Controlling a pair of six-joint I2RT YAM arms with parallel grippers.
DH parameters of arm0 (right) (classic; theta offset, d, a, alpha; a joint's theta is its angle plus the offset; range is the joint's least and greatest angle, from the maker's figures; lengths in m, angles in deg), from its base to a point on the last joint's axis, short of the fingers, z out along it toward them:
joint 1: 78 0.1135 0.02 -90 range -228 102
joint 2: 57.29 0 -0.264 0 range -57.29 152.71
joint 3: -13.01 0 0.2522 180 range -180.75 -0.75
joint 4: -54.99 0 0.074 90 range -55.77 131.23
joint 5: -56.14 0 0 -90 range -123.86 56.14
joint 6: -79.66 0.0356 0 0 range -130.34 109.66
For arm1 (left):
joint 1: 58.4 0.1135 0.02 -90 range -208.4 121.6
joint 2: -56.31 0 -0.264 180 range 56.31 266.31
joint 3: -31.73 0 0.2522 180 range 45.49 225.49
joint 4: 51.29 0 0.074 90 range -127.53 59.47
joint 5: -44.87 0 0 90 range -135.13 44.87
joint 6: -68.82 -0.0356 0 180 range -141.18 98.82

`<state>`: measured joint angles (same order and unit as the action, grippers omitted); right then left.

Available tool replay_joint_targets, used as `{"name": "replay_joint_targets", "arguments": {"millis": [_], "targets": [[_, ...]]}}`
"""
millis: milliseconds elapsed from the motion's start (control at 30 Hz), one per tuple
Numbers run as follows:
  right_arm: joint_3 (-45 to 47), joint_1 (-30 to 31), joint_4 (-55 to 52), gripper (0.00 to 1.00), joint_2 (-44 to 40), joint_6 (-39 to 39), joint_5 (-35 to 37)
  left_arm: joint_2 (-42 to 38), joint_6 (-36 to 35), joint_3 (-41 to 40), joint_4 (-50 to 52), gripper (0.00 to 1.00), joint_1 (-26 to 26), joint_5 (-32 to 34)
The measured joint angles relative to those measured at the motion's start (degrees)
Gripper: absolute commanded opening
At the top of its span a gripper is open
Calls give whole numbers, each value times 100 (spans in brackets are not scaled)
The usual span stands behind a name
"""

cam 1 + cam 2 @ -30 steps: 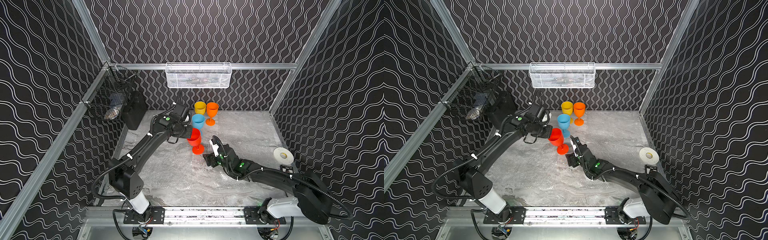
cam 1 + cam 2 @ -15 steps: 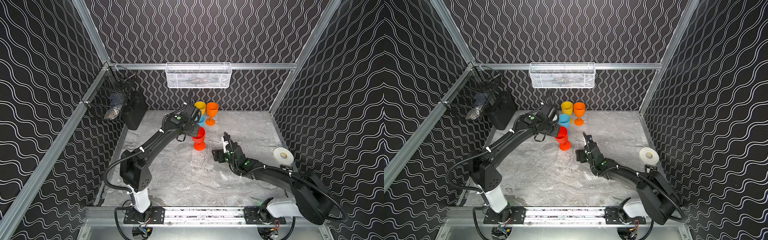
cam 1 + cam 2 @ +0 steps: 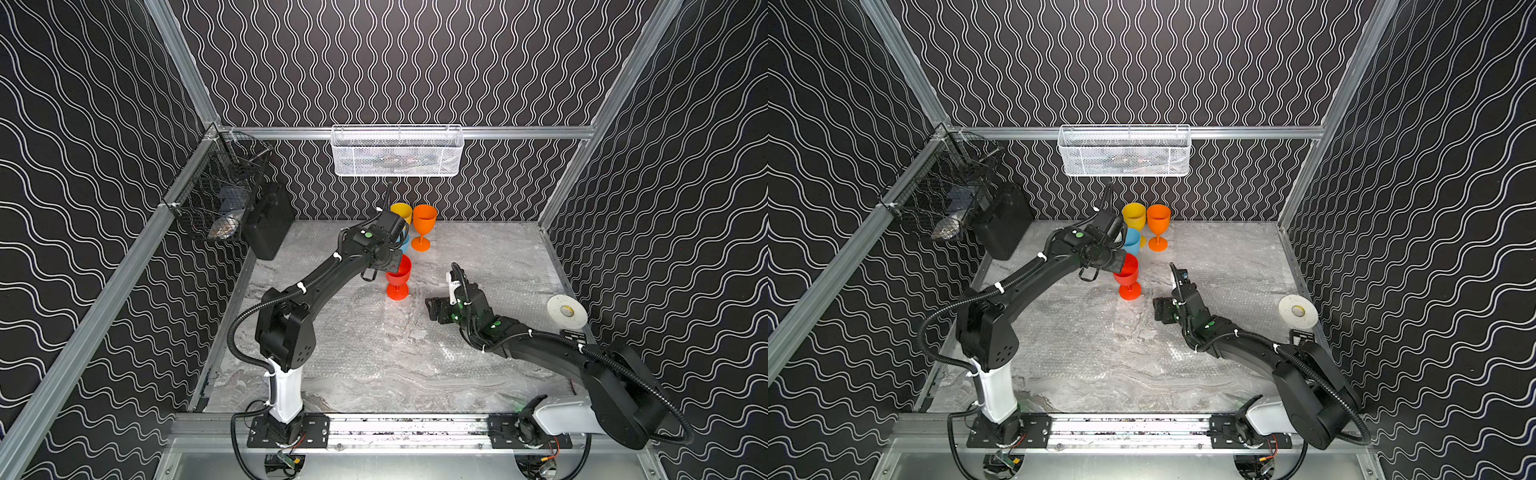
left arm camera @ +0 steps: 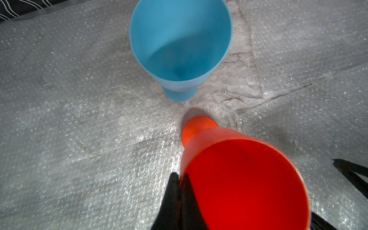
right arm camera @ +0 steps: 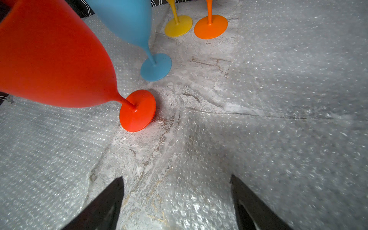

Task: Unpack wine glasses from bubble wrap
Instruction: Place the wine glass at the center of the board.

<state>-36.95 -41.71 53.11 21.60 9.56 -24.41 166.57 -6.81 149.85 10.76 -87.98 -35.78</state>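
The bench (image 3: 365, 390) is covered almost everywhere by flat bubble wrap (image 5: 288, 83). No tube with colour inside shows, so the sheets seem simply spread open and emptied. The left arm (image 3: 324, 282) stretches far toward the back wall, and the left jaws are clamped on the rim of the red glass (image 3: 399, 272), one side inside the bowl and one outside. A pinch from above likely suits standing the goblet on its foot while keeping clear of the thin stem. The right arm (image 3: 536, 349) lies low just beside it, the right jaws apart and empty, pointed at the red foot, probably because nothing wrapped is left for them to hold. The red glass stands near upright just in front of the light blue glass (image 3: 1132, 241), with the orange glass (image 3: 424, 220) and yellow glass (image 3: 402, 210) side by side at the back, so the unwrapped goblets seem gathered in one group. Whether the red foot rests fully on the surface I cannot tell.
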Motion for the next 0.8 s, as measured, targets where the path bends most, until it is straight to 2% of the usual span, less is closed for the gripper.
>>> {"name": "replay_joint_targets", "arguments": {"millis": [500, 633, 800], "targets": [[-26, -4, 0, 84, 136, 0, -52, 199, -63, 96, -26, 0, 0, 24], [-35, -7, 0, 84, 149, 0, -55, 245, -70, 105, -24, 17, 0, 26], [-48, -9, 0, 84, 186, 0, -55, 264, -66, 116, -22, 25, 0, 24]]}}
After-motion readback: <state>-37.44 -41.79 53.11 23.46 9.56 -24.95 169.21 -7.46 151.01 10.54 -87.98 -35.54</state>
